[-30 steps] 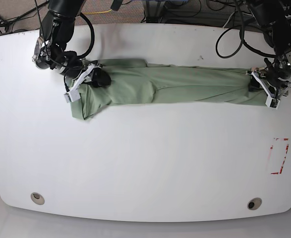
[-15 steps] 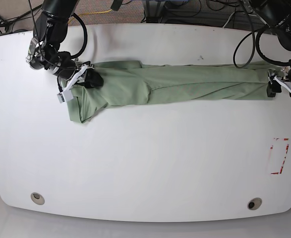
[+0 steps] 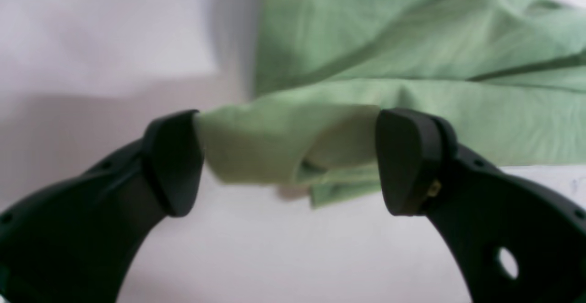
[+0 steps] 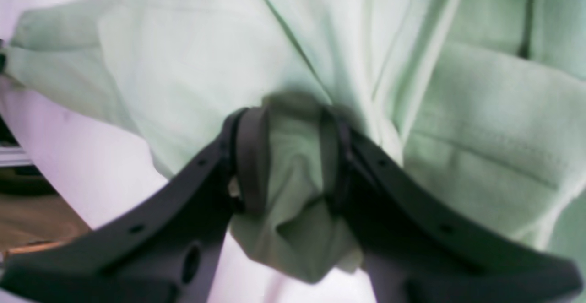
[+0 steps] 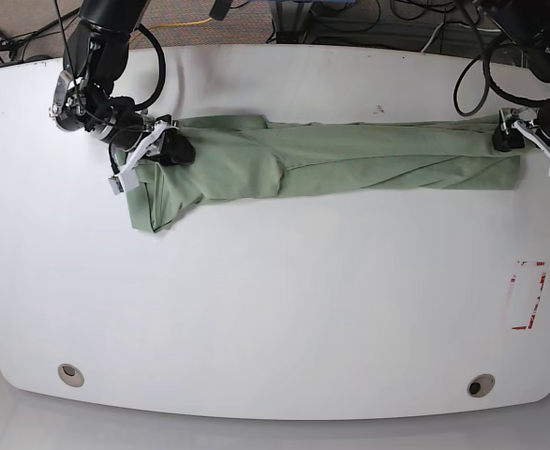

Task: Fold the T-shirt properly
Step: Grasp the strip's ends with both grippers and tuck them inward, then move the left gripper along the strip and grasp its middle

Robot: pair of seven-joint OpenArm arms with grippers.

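Worktop [image 5: 275, 309] white, near edge bare but for a red-marked rectangle [image 5: 527, 295] toward one corner, no legible writing. T-shirt [image 5: 331, 161] stretched in a long band along the far edge. Left end effector [image 3: 288, 161] spread wide, cloth corner between its pads. Right end effector [image 4: 288, 156] pinching bunched T-shirt fabric, seen clearly only from the wrist.

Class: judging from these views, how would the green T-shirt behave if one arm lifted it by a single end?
The T-shirt would probably sag limply: it lies in soft creases. It likely bunches where pinched, as between the right gripper fingers. It looks thin, so probably light.
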